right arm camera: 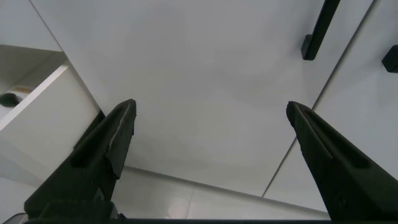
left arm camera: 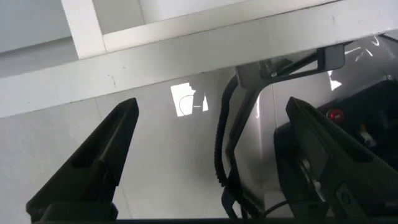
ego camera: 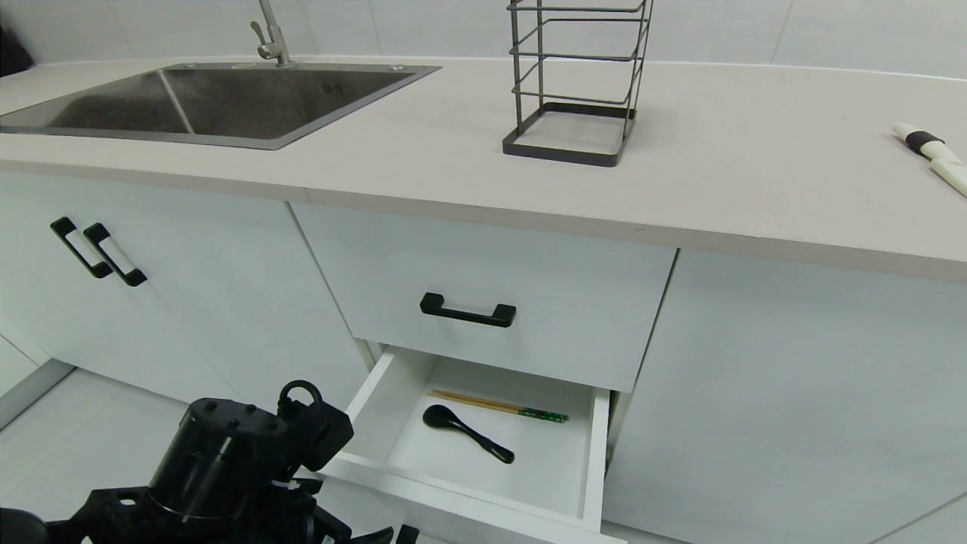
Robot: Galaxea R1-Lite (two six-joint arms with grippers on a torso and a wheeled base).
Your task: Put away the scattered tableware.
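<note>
The lower drawer point(ego camera: 461, 495) stands pulled out under the counter. Inside it lie a black spoon point(ego camera: 467, 432) and a pair of wooden chopsticks point(ego camera: 498, 406) with green ends. On the counter's far right lies a white utensil with a black band point(ego camera: 931, 155). My left gripper point(left arm camera: 211, 102) is open, holds nothing, and faces the glossy floor below a white edge. My right gripper point(right arm camera: 210, 104) is also open and empty, facing the white cabinet door beside the drawer's side wall point(right arm camera: 43, 106). One black arm wrist point(ego camera: 227, 468) sits low by the drawer's front left corner.
A steel sink point(ego camera: 211, 98) with a tap is set into the counter at the left. A dark wire rack point(ego camera: 578, 83) stands on the counter's middle. Above the open drawer is a shut drawer with a black handle point(ego camera: 468, 310). Cabinet door handles point(ego camera: 98, 253) are at the left.
</note>
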